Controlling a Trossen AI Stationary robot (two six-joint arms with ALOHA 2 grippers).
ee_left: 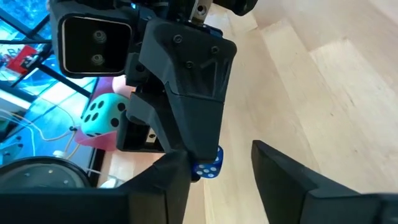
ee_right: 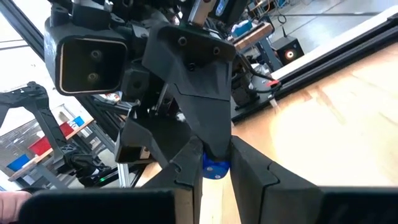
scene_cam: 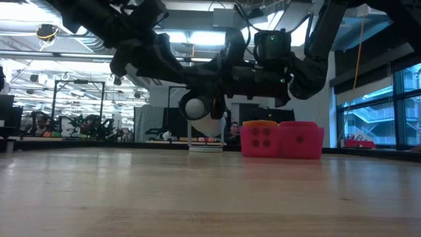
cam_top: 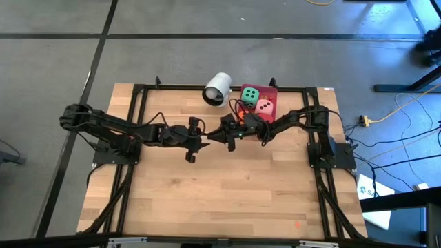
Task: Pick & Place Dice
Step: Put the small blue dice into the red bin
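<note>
Item 1: wooden table, the near half bare board.

Item 2: left hand, mid-table, reaching in from the left. Its fingers are spread apart and grip nothing.

Item 3: right hand, tip to tip with the left hand above the table's middle. Its fingers are pressed in, pinching a small blue die.

Item 4: blue die, pale pips, held off the board at the right hand's fingertips, just beside one left finger.

Item 5: red tray, behind the right hand, carrying a green die and a pink die side by side.

Item 6: white lamp, standing near the far edge, left of the tray.
</note>
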